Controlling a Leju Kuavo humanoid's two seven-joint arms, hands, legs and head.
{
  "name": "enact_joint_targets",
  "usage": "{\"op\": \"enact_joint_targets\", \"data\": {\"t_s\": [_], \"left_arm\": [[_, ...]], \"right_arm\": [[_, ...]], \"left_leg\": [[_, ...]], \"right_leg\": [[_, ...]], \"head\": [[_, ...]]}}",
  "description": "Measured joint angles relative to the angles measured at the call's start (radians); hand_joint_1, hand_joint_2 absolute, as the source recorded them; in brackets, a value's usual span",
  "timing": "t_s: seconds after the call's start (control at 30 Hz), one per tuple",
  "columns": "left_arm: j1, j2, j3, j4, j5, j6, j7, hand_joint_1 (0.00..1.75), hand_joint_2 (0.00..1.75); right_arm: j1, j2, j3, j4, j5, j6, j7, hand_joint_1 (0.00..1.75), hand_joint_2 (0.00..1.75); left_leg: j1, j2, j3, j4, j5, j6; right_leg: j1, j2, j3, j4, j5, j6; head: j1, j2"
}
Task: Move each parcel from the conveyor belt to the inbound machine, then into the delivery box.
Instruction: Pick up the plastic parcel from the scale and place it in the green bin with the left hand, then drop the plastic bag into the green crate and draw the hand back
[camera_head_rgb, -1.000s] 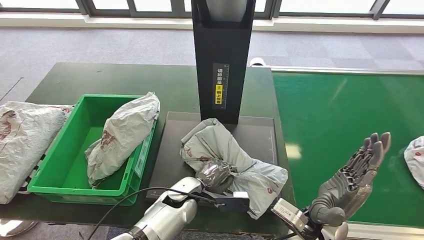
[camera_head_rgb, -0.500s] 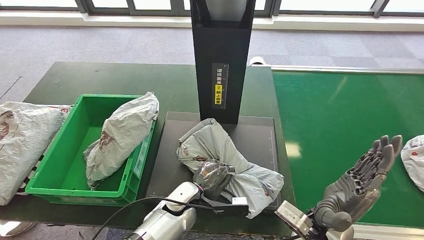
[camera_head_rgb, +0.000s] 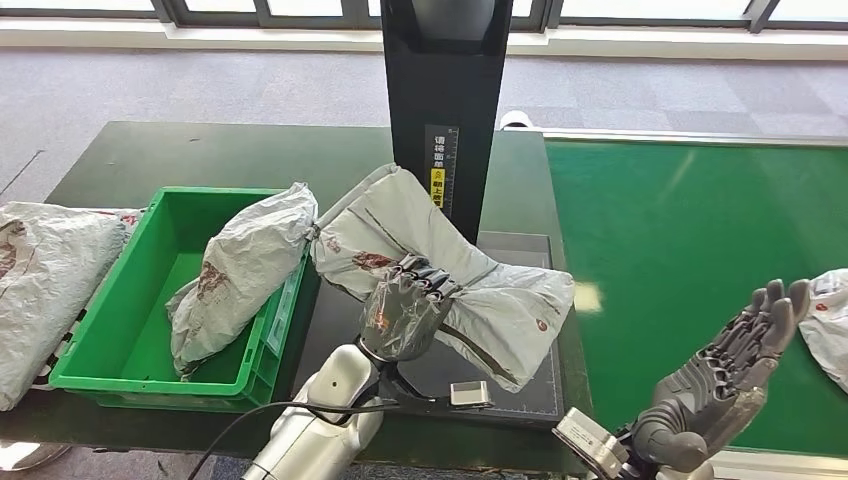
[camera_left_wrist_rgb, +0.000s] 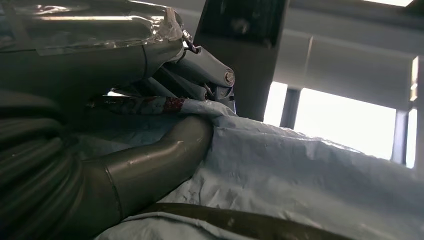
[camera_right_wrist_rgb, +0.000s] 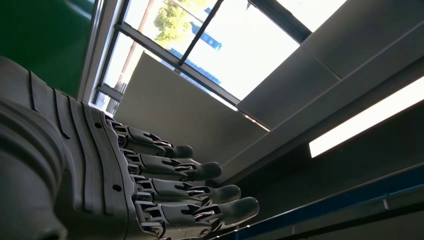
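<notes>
The left hand (camera_head_rgb: 403, 315) covers the middle of the grey parcel (camera_head_rgb: 480, 290) it grips, and in the left wrist view the thumb and dark fingers (camera_left_wrist_rgb: 200, 75) hide the bag's near edge. A second parcel on the conveyor belt (camera_head_rgb: 690, 230) is cut off by the picture's right edge (camera_head_rgb: 828, 325), and a grey bag (camera_head_rgb: 45, 285) beside the green box (camera_head_rgb: 120, 330) runs off the left edge. The small print on the inbound machine's yellow label (camera_head_rgb: 438, 180) is too small to read.

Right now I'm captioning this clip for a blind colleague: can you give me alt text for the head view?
The robot's left hand grips a grey parcel raised off the black scanner platform, beside a green box holding another parcel. The right hand is open above the green conveyor belt.
</notes>
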Motion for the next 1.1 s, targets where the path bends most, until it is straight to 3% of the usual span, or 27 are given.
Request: {"op": "enact_joint_targets", "data": {"t_s": [0.33, 0.57, 0.7, 0.9, 1.1], "left_arm": [[0.031, 0.011, 0.021, -0.209, -0.041, 0.0, -0.015, 1.75, 1.75], [0.052, 0.015, 0.092, -0.286, -0.038, 0.0, 0.008, 1.75, 1.75], [0.071, 0.017, 0.179, -0.337, 0.012, 0.0, -0.02, 1.75, 1.75], [0.093, 0.019, 0.389, -0.399, 0.029, 0.0, -0.043, 1.75, 1.75], [0.1, 0.019, 0.454, -0.42, 0.03, 0.001, -0.048, 1.75, 1.75]], "right_arm": [[0.005, 0.002, -0.029, -0.001, -0.011, 0.0, 0.001, 0.0, 0.0], [0.012, 0.004, -0.045, -0.011, -0.009, 0.0, 0.001, 0.0, 0.0], [0.017, 0.004, -0.048, -0.016, -0.012, 0.0, 0.001, 0.0, 0.0], [0.028, 0.006, -0.048, -0.017, -0.013, 0.0, 0.001, 0.0, 0.0], [0.03, 0.006, -0.048, -0.017, -0.012, 0.0, 0.001, 0.0, 0.0]], "left_leg": [[0.0, 0.0, 0.0, 0.0, 0.0, 0.0], [0.0, 0.0, 0.0, 0.0, 0.0, 0.0], [0.0, 0.001, 0.0, 0.0, 0.0, 0.0], [0.0, 0.002, 0.0, 0.0, 0.0, 0.0], [0.0, 0.001, -0.001, 0.0, 0.0, 0.0]], "right_leg": [[0.0, 0.0, 0.0, 0.0, 0.0, 0.0], [0.0, 0.0, 0.0, 0.0, 0.0, 0.0], [0.0, 0.001, -0.001, 0.0, 0.0, 0.0], [0.0, 0.002, -0.002, 0.0, 0.0, 0.0], [0.0, 0.002, -0.002, 0.0, 0.0, 0.0]], "head": [[0.0, 0.0], [0.0, 0.0], [0.0, 0.0], [0.0, 0.0], [0.0, 0.0]]}}
